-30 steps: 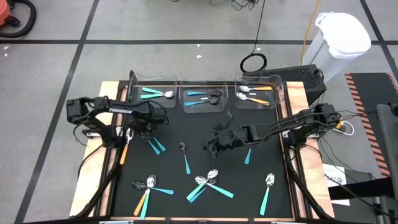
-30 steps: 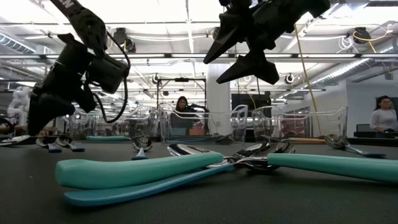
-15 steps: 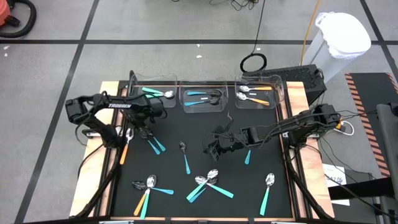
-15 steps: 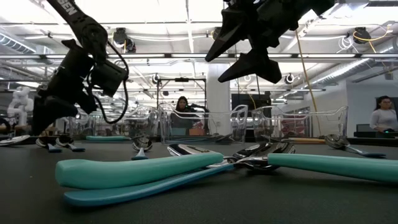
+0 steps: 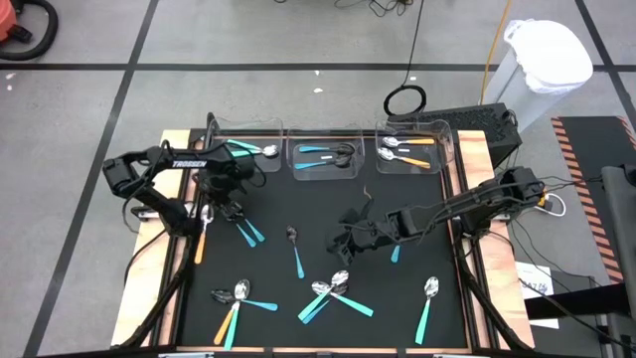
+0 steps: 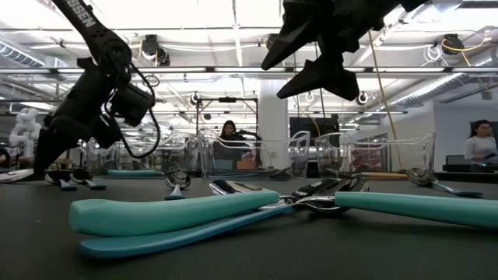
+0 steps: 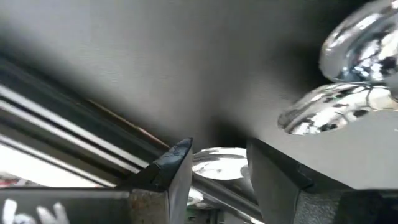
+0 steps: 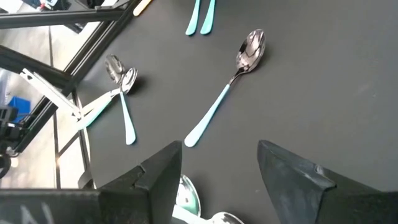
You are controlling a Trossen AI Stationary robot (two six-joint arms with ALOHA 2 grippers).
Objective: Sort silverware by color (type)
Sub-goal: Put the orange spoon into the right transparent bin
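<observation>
The silverware lies scattered on the black mat [image 5: 397,194]: spoons with teal, light blue or orange handles. My left gripper [image 5: 221,209] stands open low at the table's left side. Its fingers straddle a shiny spoon head [image 7: 217,163]; whether they touch it I cannot tell. Beside it lie an orange-handled spoon [image 5: 201,237] and two light blue ones [image 5: 246,232]. My right gripper [image 5: 340,244] hangs open above the middle of the mat, clear of everything. Ahead of it lies a blue-handled spoon [image 8: 224,93].
Three clear bins stand along the far edge, each holding spoons: teal [image 5: 245,150], blue [image 5: 325,155], orange [image 5: 407,151]. More spoons lie near the front: a crossed pile [image 5: 333,293], three crossed at front left [image 5: 234,301], one at front right [image 5: 427,303].
My left arm has swung toward the table's far edge and its gripper has turned and sunk a little over the spoons at the left side, staying open. My right gripper has drifted slightly toward the near edge, still open.
</observation>
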